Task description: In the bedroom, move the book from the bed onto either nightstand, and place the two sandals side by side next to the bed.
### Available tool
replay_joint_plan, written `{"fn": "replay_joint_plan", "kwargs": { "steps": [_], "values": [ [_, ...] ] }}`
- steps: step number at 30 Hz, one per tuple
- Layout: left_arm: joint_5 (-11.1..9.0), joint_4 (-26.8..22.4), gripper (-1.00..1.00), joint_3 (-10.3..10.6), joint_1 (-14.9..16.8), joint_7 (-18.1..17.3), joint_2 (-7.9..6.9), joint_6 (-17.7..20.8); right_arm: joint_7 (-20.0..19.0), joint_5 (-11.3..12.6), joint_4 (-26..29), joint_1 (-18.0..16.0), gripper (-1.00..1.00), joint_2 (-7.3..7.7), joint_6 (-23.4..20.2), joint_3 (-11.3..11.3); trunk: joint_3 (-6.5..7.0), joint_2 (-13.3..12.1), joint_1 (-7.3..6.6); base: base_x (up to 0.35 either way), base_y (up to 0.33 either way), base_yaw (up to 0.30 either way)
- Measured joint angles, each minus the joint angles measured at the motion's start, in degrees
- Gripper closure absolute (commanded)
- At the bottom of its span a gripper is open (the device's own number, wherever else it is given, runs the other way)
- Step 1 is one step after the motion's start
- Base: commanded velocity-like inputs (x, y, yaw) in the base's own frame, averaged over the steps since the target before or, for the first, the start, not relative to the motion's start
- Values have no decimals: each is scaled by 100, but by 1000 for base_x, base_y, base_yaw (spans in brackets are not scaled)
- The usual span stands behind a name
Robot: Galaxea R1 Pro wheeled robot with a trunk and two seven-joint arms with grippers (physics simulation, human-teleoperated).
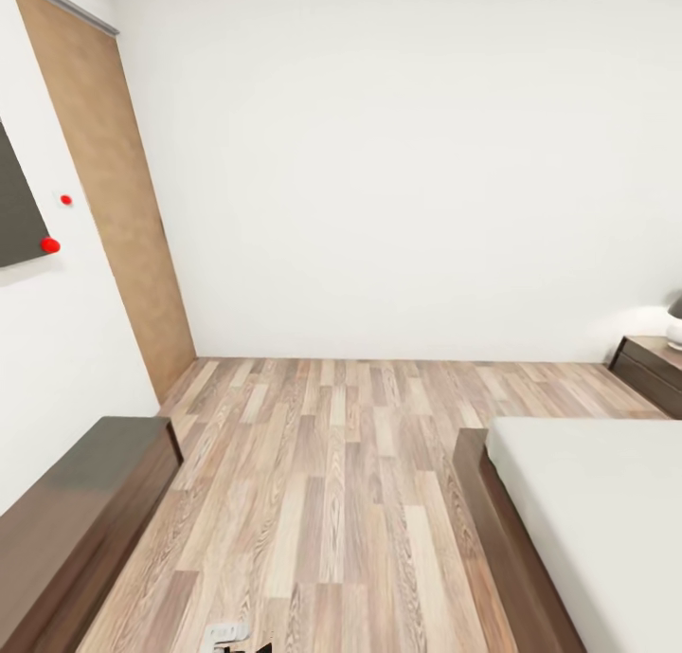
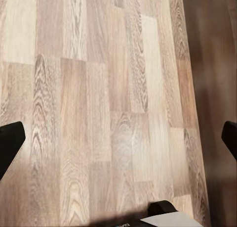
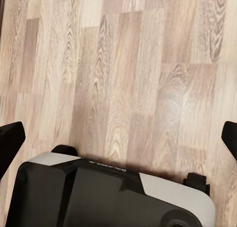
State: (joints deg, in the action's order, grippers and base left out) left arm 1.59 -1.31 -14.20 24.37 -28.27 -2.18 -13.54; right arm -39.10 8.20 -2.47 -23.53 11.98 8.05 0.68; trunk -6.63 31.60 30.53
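Note:
I am in the bedroom, over its brown wood-plank floor (image 1: 332, 482). The bed (image 1: 587, 511) lies at the right, a dark wooden frame around a bare pale mattress. A nightstand (image 1: 649, 369) stands past it against the far wall. The book and the sandals are out of view. My left gripper (image 2: 118, 143) hangs open over the planks, its black fingertips (image 2: 10, 140) far apart with nothing between them. My right gripper (image 3: 118, 143) is open too, above the floor and my own base (image 3: 108, 197).
A long low dark-wood cabinet (image 1: 76, 511) runs along the left wall, and a dark wood face (image 2: 217, 64) borders the planks in the left wrist view. A tan door (image 1: 114, 189) stands at the far left corner. A lamp (image 1: 675, 321) sits on the nightstand.

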Motion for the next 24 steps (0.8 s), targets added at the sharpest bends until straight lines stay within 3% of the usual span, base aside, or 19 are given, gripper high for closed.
{"fn": "replay_joint_plan", "kwargs": {
  "steps": [24],
  "values": [
    [0,0,-100,2,0,6,4,0,0,0,0,0,-100,-2,-7,0,0,0,0,333,0,0]
  ]
}}
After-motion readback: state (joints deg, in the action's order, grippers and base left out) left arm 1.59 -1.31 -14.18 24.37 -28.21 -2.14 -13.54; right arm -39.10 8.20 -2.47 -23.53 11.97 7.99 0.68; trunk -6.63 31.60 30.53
